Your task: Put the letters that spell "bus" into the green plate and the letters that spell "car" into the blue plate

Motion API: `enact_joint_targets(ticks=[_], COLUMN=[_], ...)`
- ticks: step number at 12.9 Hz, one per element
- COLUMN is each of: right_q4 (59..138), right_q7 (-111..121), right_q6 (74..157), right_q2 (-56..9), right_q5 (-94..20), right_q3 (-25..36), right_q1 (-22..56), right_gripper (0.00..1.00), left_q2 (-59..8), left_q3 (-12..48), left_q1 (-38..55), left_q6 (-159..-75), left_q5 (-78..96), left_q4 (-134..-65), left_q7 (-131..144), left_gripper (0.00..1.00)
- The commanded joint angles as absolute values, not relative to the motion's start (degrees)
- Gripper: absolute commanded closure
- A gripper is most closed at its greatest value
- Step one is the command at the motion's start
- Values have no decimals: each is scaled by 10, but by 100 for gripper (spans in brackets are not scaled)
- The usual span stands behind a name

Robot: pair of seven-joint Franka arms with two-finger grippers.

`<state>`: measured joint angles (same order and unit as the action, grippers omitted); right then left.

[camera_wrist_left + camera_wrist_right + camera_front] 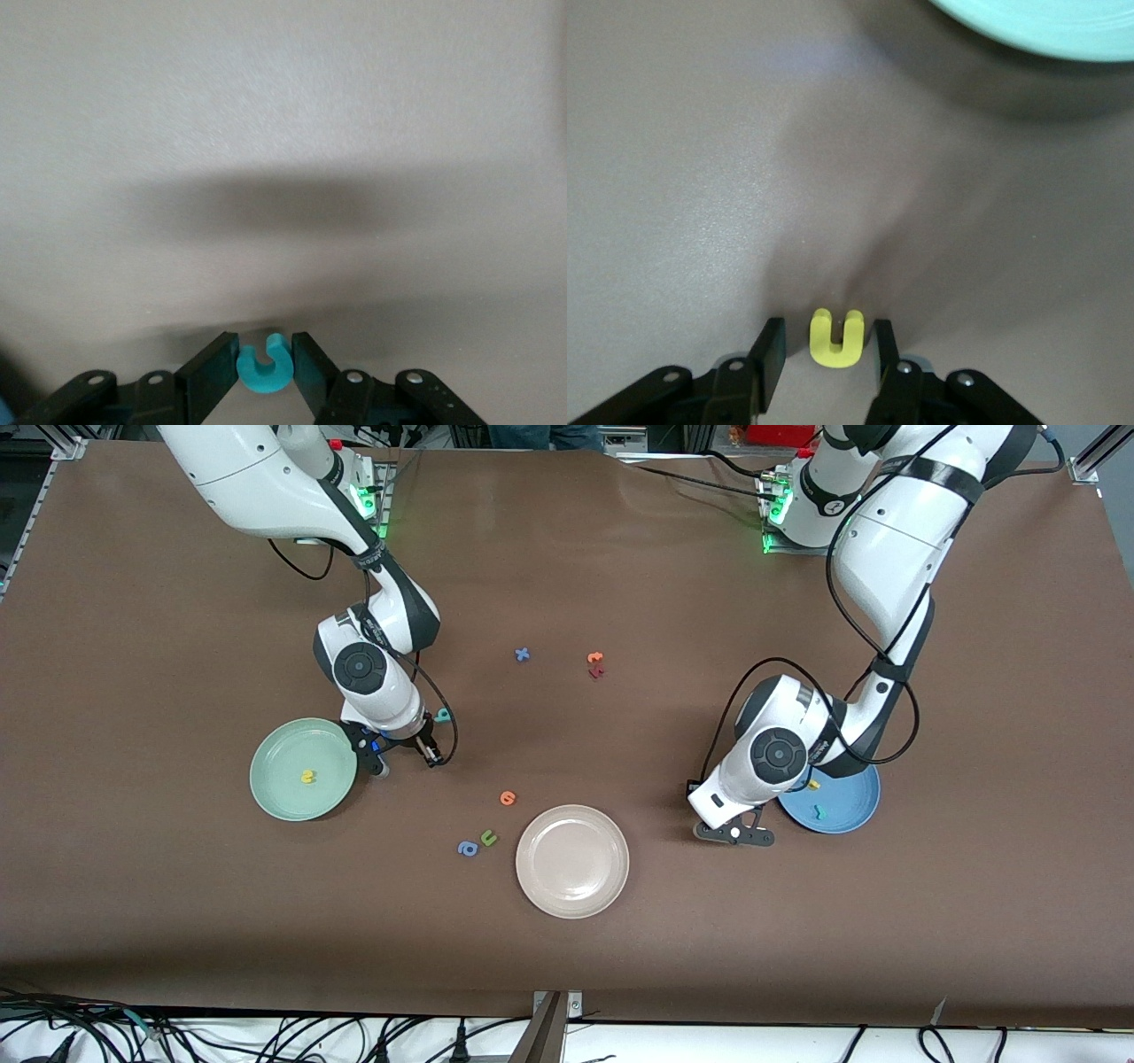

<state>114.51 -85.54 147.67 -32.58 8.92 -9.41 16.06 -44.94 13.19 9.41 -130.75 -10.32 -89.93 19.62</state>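
Note:
My left gripper (735, 834) is down at the table beside the blue plate (855, 815), and in the left wrist view it (264, 341) is shut on the teal "c" (264, 376), both fingers touching it. The blue plate holds the yellow "a" (812, 785) and the teal "r" (820, 812). My right gripper (406, 762) is low beside the green plate (279, 779). It (828, 326) stands open around the yellow "u" (835, 345), with a gap on each side. The yellow "s" (307, 777) lies in the green plate (1036, 27). The teal "b" (442, 715) lies beside the right hand.
A beige-white plate (572, 895) sits nearest the front camera, mid-table. Near it lie an orange round letter (507, 798), a green "u" (488, 838) and a blue "a" (467, 849). Farther back are a blue letter (523, 654), an orange one (595, 658) and a dark red one (596, 672).

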Motion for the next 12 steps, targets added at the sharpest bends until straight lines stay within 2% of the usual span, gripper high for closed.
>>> enact_joint_targets(ticks=[1,4,7,8,9,10,11,12], right_q4=[1137,1134,1121,1110,1096,1087,1084,1085], right_q7=[-849,-836,-791,-739,-683,-624,-549,-471], right_q6=[1483,1482,1448,1402,1353,1303,1272,1256], right_q2=[-333,-331,-314,-301,-288,-273,-259,-249], right_q5=[88,88,88,88,86,87,83,83], right_q3=[-96,-96,-95,-95,-94,-94,-91,-84], right_q1=[161,161,158,156,152,143,133,118], right_gripper=[70,91,91,91,91,91,91,91], left_q2=[-420,-384,-375,-371,-373,-374,-376,-380], left_q3=[136,134,133,132,126,126,126,126], left_q1=[84,51,5,3,0,-12,-11,-14], left_q6=[-1289,-1261,-1218,-1175,-1165,-1163,-1163,-1160], left_q5=[-105,-110,-113,-114,-117,-117,-117,-117], left_q4=[-906,-910,-916,-918,-918,-919,-924,-924], left_q7=[197,172,76,53,39,36,35,33], left_gripper=[84,83,83,83,83,78,34,0])
